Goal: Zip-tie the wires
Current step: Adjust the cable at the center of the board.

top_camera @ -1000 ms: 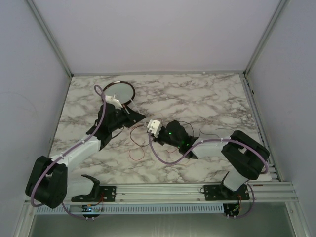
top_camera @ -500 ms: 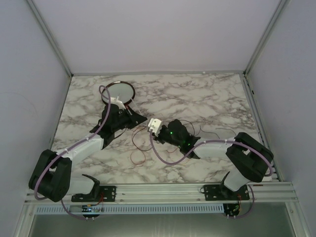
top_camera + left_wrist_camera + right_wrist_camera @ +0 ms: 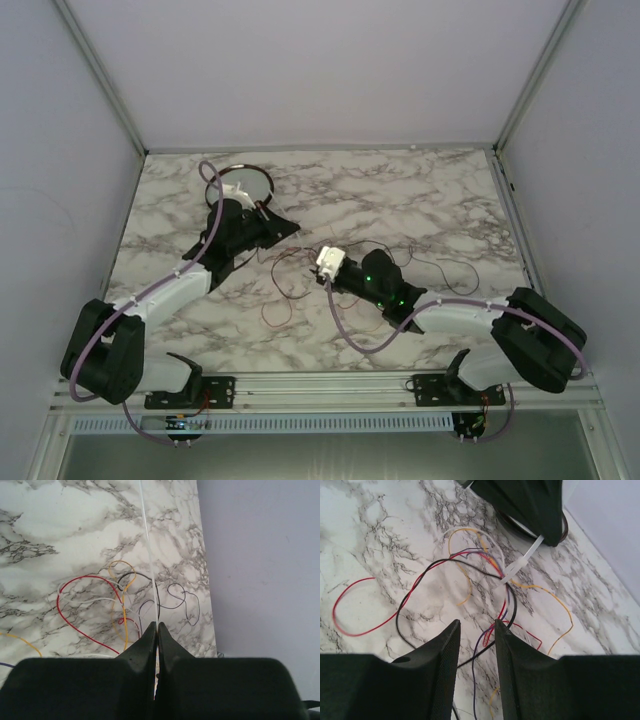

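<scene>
The wires [image 3: 485,575] lie in a loose tangle of red, black, yellow and purple strands on the marble table [image 3: 365,540]. They also show in the top view [image 3: 288,272] and the left wrist view [image 3: 122,597]. A white zip tie [image 3: 522,562] is held above the strands where they bunch. My left gripper [image 3: 156,625] is shut on the zip tie's thin tail [image 3: 149,555], which runs straight away from it. In the top view my left gripper [image 3: 283,226] is beside the dish. My right gripper [image 3: 476,622] is open just above the strands; in the top view it [image 3: 322,272] is at mid-table.
A round dark-rimmed dish [image 3: 240,178] sits at the back left, behind my left gripper; its rim shows in the right wrist view [image 3: 562,530]. Lilac cables loop along both arms. Grey walls close the table's back and sides.
My left gripper has barely moved with the zip tie's tail in it. My right arm has shifted right, its gripper drawing back from the tangle. The wires have shifted slightly.
</scene>
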Available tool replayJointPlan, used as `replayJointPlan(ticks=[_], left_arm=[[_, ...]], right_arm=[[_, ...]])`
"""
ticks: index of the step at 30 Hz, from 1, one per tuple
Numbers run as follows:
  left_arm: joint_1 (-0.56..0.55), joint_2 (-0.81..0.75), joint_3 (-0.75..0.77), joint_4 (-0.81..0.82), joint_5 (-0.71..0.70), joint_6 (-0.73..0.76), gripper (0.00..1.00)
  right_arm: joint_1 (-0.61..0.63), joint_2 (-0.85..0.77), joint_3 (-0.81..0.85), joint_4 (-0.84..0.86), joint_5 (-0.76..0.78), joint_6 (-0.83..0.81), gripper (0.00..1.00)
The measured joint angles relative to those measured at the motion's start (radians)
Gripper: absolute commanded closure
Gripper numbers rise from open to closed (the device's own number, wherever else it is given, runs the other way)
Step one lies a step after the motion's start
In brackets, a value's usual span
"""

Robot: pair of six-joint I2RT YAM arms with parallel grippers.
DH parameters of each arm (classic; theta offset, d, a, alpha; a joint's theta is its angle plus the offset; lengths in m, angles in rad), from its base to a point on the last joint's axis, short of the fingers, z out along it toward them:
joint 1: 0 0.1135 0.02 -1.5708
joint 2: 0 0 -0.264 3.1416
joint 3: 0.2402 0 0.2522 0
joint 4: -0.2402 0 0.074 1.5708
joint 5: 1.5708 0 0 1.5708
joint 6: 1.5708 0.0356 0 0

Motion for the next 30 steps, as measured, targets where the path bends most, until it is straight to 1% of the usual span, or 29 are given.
replayJointPlan(ticks=[4, 9, 14, 17, 19, 23, 28, 30], left_arm=[[0.000, 0.008, 0.037, -0.007, -0.009, -0.001, 1.00], [0.000, 0.008, 0.073, -0.028, -0.019, -0.002, 1.00], [0.000, 0.007, 0.124, -0.042, -0.036, -0.010, 1.00], [0.000, 0.001, 0.133, -0.041, -0.046, -0.019, 1.00], [0.000, -0.003, 0.133, -0.042, -0.054, -0.025, 1.00], [0.000, -0.008, 0.133, -0.041, -0.062, -0.035, 1.00], [0.000, -0.009, 0.133, -0.037, -0.064, -0.047, 1.00], [0.000, -0.010, 0.133, -0.034, -0.066, -0.051, 1.00]], right_arm=[[0.002, -0.034, -0.035, 0.022, -0.002, -0.038, 0.66], [0.005, -0.045, -0.037, 0.043, -0.011, -0.037, 0.67], [0.013, -0.045, -0.068, 0.142, -0.029, 0.023, 0.66], [0.044, -0.018, -0.070, 0.217, -0.028, 0.053, 0.66], [0.072, 0.026, -0.066, 0.273, -0.026, 0.065, 0.66], [0.114, 0.165, -0.042, 0.396, -0.014, 0.092, 0.65], [0.149, 0.350, 0.025, 0.555, 0.032, 0.126, 0.58], [0.158, 0.408, 0.050, 0.621, 0.059, 0.139, 0.57]])
